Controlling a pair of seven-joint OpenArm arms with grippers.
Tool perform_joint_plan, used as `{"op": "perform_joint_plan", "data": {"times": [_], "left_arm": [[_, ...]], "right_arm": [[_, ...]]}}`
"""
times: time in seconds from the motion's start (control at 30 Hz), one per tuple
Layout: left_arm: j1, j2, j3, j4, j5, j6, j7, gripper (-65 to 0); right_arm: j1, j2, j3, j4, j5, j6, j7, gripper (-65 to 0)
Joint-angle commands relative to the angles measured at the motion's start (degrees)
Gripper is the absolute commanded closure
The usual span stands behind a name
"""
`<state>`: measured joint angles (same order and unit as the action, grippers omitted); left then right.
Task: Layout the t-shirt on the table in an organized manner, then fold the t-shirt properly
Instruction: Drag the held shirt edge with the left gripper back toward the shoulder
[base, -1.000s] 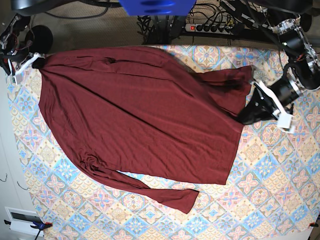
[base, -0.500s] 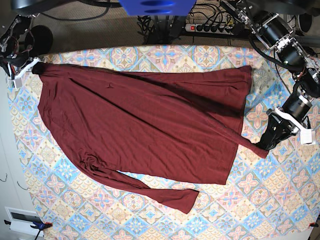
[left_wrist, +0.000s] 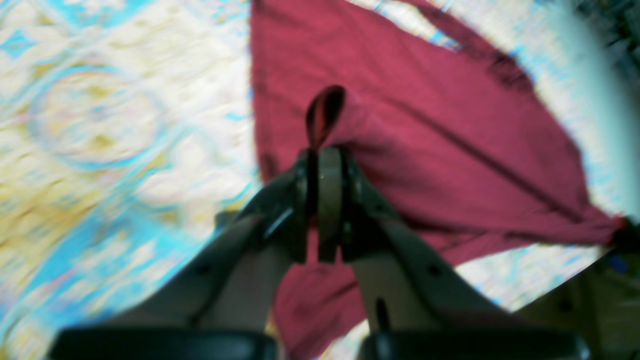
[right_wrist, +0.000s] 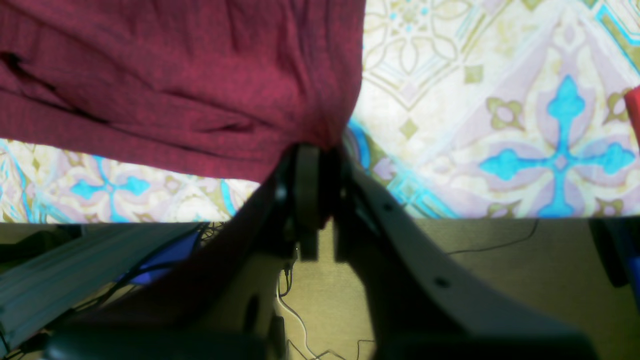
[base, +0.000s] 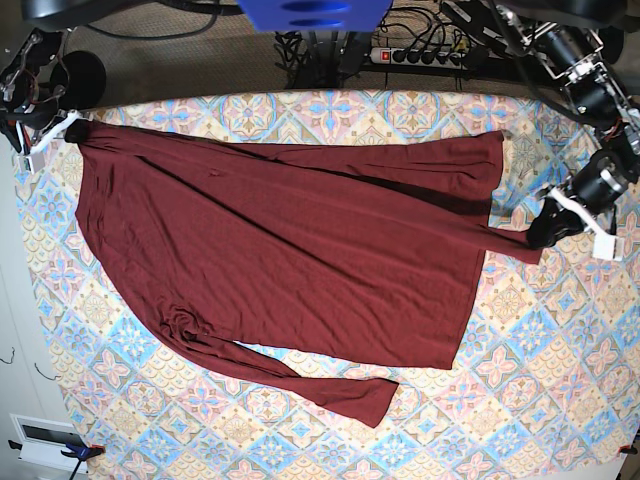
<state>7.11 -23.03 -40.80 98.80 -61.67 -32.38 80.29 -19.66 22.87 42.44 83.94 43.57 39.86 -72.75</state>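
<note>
Mia: T-shirt first! The dark maroon long-sleeved t-shirt (base: 290, 250) of thin soft cloth lies spread over the table (base: 560, 400) with the blue, pink and cream flower-tile cover. Where does it reach?

Ben: From the far left corner across to the right edge. One sleeve trails toward the near edge.

Mia: What are the grippers doing?

Ben: The right gripper (right_wrist: 320, 150) is pressed together, pinching a bit of the shirt at the far left corner. The left gripper (left_wrist: 325, 150) is pinching the bottom hem near the right edge.

Mia: Is the job nearly done?

Ben: Not really. The shirt looks pulled out long, but it sits crooked, with wrinkles where the near sleeve joins. It likely needs more smoothing. No fold is made yet.
</note>
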Motion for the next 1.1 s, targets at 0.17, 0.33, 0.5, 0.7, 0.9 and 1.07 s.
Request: {"op": "perform_joint_plan", "data": {"times": [0.17, 0.33, 0.5, 0.7, 0.9, 1.07], "left_arm": [[3.57, -5.68, 8.14, 0.93, 3.60, -0.01, -0.77, 0.0], [3.57, -5.76, 13.15, 0.84, 8.00, -0.01, -0.95, 0.0], [3.74, -5.76, 19.04, 0.76, 10.02, 0.07, -0.86, -3.5], [5.68, -6.12, 20.53, 0.76, 10.55, 0.07, -0.34, -16.2], [9.46, -8.93, 18.86, 0.76, 10.20, 0.16, -0.29, -27.4], [11.74, -8.67, 17.54, 0.49, 10.64, 0.25, -0.29, -28.8]], "right_arm": [[0.19, 1.43, 0.51, 0.76, 0.87, 0.14, 0.71, -1.0], [0.19, 1.43, 0.51, 0.76, 0.87, 0.14, 0.71, -1.0], [0.19, 1.43, 0.51, 0.76, 0.87, 0.14, 0.71, -1.0], [0.19, 1.43, 0.51, 0.76, 0.87, 0.14, 0.71, -1.0], [0.19, 1.43, 0.51, 0.85, 0.87, 0.14, 0.62, -1.0], [0.19, 1.43, 0.51, 0.85, 0.87, 0.14, 0.62, -1.0]]}}
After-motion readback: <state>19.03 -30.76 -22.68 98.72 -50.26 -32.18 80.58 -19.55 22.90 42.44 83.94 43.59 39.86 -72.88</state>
